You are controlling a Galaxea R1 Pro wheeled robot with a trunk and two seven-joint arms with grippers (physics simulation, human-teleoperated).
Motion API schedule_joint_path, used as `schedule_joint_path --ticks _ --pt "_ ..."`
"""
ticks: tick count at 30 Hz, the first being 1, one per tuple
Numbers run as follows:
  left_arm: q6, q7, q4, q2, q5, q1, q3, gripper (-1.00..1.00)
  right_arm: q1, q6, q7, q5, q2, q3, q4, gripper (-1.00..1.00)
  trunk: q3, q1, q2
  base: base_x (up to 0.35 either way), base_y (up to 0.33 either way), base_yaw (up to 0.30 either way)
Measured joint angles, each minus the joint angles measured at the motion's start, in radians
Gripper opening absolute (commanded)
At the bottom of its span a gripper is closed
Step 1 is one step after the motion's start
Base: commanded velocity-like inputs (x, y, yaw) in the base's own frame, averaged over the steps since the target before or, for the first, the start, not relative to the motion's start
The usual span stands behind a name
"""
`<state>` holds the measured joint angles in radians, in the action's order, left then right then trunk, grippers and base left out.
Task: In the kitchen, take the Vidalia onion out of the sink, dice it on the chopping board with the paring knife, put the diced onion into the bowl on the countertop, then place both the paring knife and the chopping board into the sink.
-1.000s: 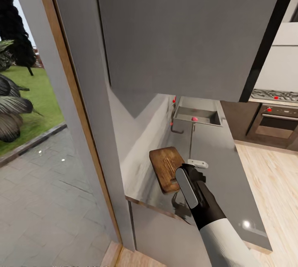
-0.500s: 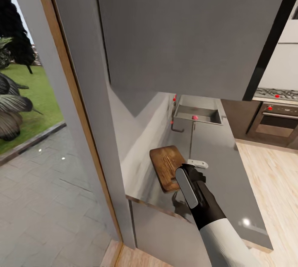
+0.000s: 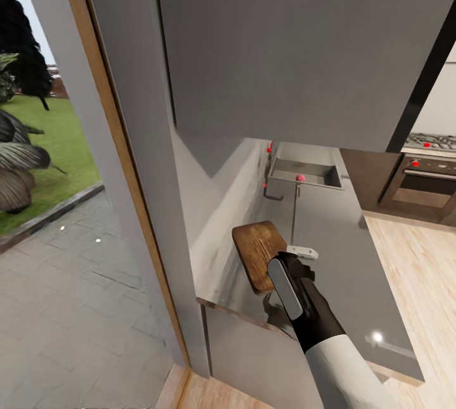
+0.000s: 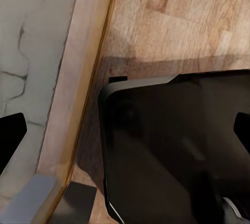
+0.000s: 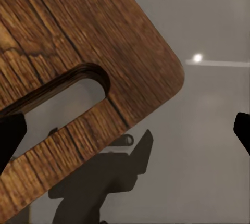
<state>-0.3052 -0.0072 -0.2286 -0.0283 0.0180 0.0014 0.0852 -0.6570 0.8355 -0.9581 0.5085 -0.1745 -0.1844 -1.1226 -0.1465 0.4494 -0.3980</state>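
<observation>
The dark brown chopping board (image 3: 256, 252) lies near the close end of the grey countertop (image 3: 335, 238), slot handle toward me. My right gripper (image 3: 296, 261) hovers by that handle end. In the right wrist view the board (image 5: 78, 41) and its slot pass under the right gripper (image 5: 125, 133), which is open and holds nothing. Farther along is the steel sink (image 3: 316, 157), with a small pink-red round thing (image 3: 300, 177) in the basin; I cannot tell if it is the onion. My left gripper (image 4: 125, 133) hangs open over the floor. The bowl and knife are out of view.
A big grey wall cabinet (image 3: 285, 48) hangs low over the counter. An open doorway with a wooden frame (image 3: 117, 143) leads to a paved garden at left. An oven (image 3: 429, 187) stands far right, past light wood floor (image 3: 411, 257). My black base (image 4: 172, 146) sits below the left gripper.
The whole head view has shifted a little, so the camera moved: board, sink and cabinet sit slightly farther right. The right arm keeps the same pose in the picture.
</observation>
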Motion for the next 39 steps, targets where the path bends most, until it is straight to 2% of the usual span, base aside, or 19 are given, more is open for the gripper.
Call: schedule_joint_path --ticks 23,39 --pt "0.000 0.000 0.000 0.000 -0.001 0.000 0.001 1.00 0.000 0.000 0.000 0.000 0.000 0.000 0.000 1.00 -0.017 0.000 0.000 0.015 0.000 0.000" --pt "0.000 0.000 0.000 0.000 -0.001 0.000 0.004 1.00 0.000 0.000 0.000 -0.002 0.000 0.000 -0.001 1.00 -0.018 0.000 0.000 0.016 0.000 0.000"
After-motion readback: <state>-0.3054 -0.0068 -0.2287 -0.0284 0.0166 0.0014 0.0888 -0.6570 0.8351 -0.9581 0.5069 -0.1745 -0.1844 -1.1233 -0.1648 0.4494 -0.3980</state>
